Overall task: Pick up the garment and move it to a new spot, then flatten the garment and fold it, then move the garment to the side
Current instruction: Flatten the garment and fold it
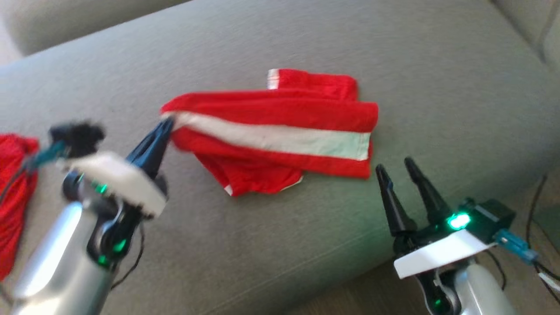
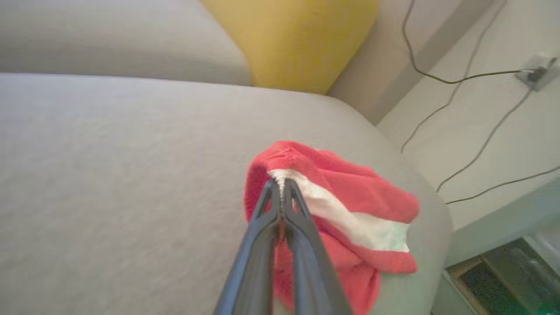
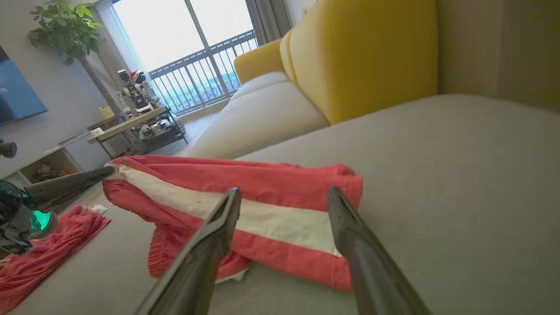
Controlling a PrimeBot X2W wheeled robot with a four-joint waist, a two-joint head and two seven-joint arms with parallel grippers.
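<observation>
On the grey fabric seat (image 1: 306, 39) of a sofa, the red garment (image 1: 280, 127) with a broad white band lies loosely folded near the middle of the cushion, towards its front edge. The left gripper (image 2: 280, 186) has its fingers pressed together on the garment's left end, pinching the cloth where the white band begins. The right gripper (image 1: 394, 165) hovers at the seat's front edge, just beside the garment's near right corner and apart from it, with its fingers spread wide. A second red cloth (image 1: 15, 197) lies at the far left of the seat, well apart from the garment. Yellow back cushions (image 3: 363, 52) stand behind the seat. Beyond the sofa, the right wrist view shows a bright window with a balcony railing (image 3: 197, 74), a leafy plant (image 3: 65, 30) and a low shelf table (image 3: 135, 118) bearing small figures. Dark cables (image 2: 459, 87) run to a socket (image 2: 536, 72) beside the sofa's end.
</observation>
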